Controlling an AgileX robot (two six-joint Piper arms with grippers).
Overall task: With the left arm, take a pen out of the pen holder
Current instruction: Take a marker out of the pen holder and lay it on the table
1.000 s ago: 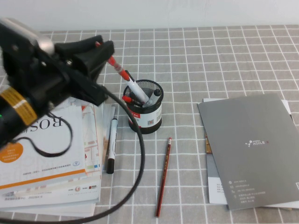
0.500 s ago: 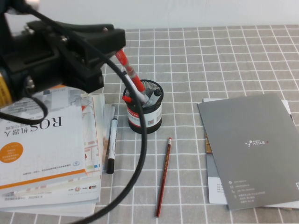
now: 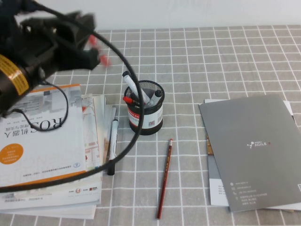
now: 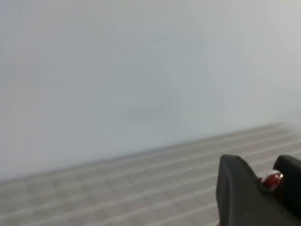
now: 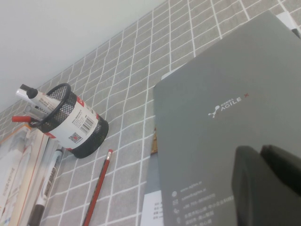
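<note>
The black mesh pen holder [image 3: 145, 114] stands mid-table with a white marker and several other pens in it; it also shows in the right wrist view [image 5: 70, 120]. My left gripper [image 3: 92, 46] hovers above and to the left of the holder, shut on a red pen [image 3: 102, 60] that is clear of the holder. In the left wrist view the red pen [image 4: 272, 180] sits pinched between the black fingers of the left gripper [image 4: 268, 173]. My right gripper [image 5: 269, 186] hangs over the grey booklet, fingers together with nothing in them; the high view does not show it.
A stack of books [image 3: 42, 150] lies at the left with a black marker [image 3: 113, 146] beside it. A red pencil [image 3: 164, 179] lies in front of the holder. A grey booklet [image 3: 254, 150] on papers covers the right side.
The left gripper has drawn the red pen up out of the holder and swung left and back with it. The holder and the other pens stayed put.
</note>
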